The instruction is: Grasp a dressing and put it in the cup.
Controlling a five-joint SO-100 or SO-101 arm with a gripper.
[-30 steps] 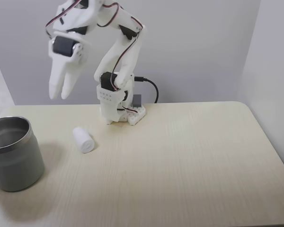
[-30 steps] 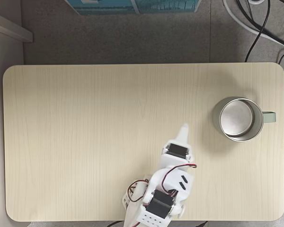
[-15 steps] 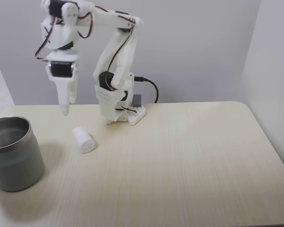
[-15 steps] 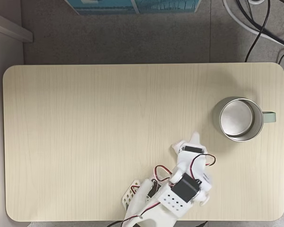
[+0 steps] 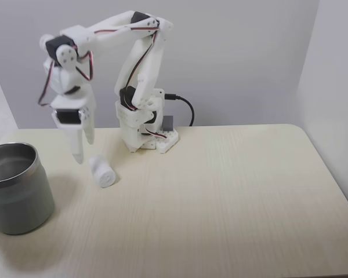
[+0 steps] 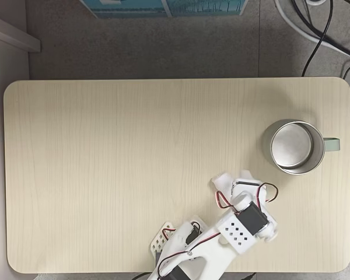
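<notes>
Fixed view: small white cylindrical dressing roll (image 5: 102, 171) lies on its side right of the brushed-steel cup (image 5: 16, 187). White gripper (image 5: 80, 153) just left-above it, fingers slightly parted, empty. Likely light, squashy; pinch mid-barrel.

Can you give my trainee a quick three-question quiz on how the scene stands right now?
1. True or false: the dressing already sits inside the cup.
2. In the side-on fixed view, the gripper hangs: A) over the cup, B) just above and left of the dressing, C) at the table's right edge.
3. Fill in: the dressing lies on the ___.

Key
1. False: it lies on the table, apart from the cup.
2. B.
3. Table.
</notes>
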